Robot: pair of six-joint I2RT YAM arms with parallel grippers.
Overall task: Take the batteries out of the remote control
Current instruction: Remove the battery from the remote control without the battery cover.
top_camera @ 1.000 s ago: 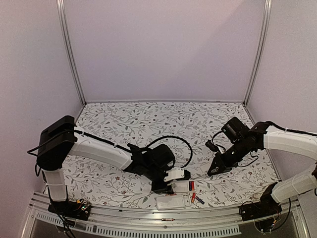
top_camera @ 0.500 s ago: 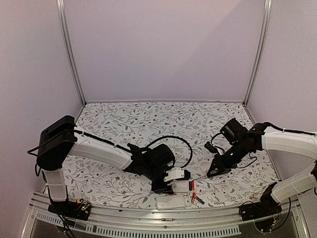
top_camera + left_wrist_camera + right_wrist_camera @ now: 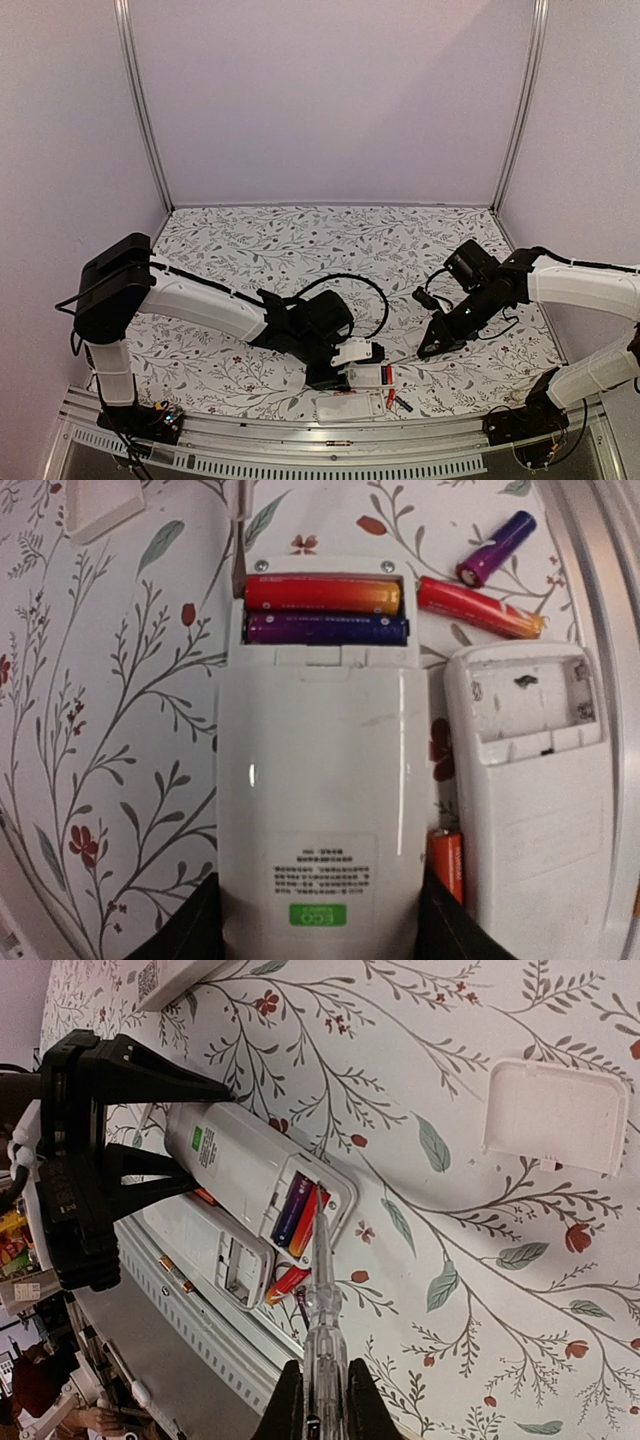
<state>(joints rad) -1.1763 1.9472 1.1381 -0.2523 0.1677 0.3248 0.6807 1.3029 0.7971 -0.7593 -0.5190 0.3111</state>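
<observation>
The left tool [image 3: 318, 928] grips the white remote [image 3: 318, 780] by its sides at middle width, on the table [image 3: 120, 680]. Two batteries [image 3: 322, 594] lie in its uncovered bay. The right tool [image 3: 325, 1405] is pinched narrow around a clear stick [image 3: 322, 1300], with the tip at the bay's corner. I judge it best to lever the red cell up from its end (gently, or it may jump). The left wrist view shows both cells at full length; only the right wrist view shows the whole detached cover [image 3: 555, 1115].

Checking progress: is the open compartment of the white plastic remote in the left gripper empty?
No, a red-orange cylindrical battery and a dark purple battery lie in the compartment of the white plastic remote.
</observation>
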